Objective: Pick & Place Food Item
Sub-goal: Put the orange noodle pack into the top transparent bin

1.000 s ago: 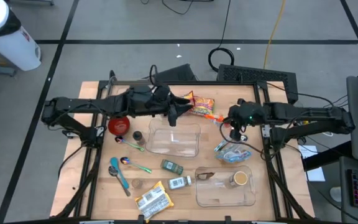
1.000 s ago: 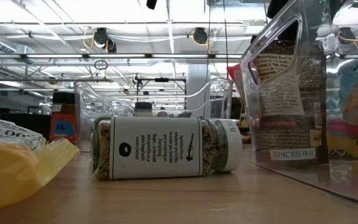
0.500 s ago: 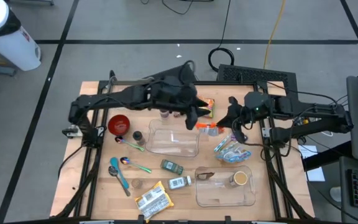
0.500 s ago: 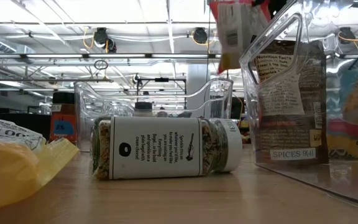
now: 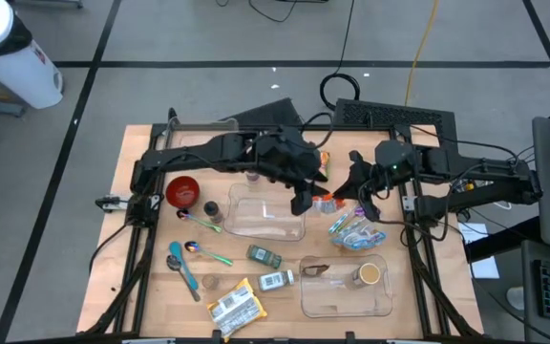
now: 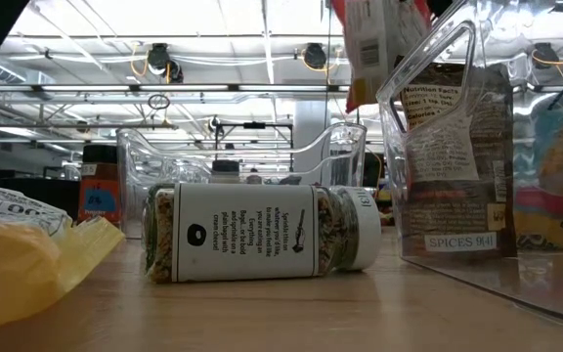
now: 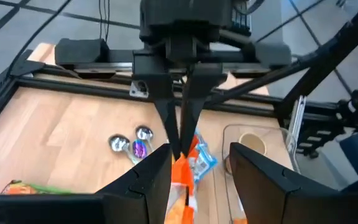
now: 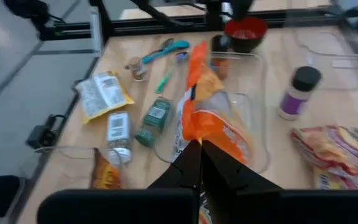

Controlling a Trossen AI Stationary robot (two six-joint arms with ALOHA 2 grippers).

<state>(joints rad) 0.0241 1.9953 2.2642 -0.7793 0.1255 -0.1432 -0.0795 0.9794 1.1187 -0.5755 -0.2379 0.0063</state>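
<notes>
Since a second ago the left tool [image 5: 301, 203] has swung across from the back of the worktop to meet the orange crinkly snack packet [image 5: 325, 200], lifted by the right tool [image 5: 336, 196].

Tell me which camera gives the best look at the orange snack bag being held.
The right wrist view: the orange snack bag hangs in full above the clear container, pinched by the right gripper. The left wrist view shows one edge, the high view an orange scrap between the arms, the low view only its back label.
</notes>
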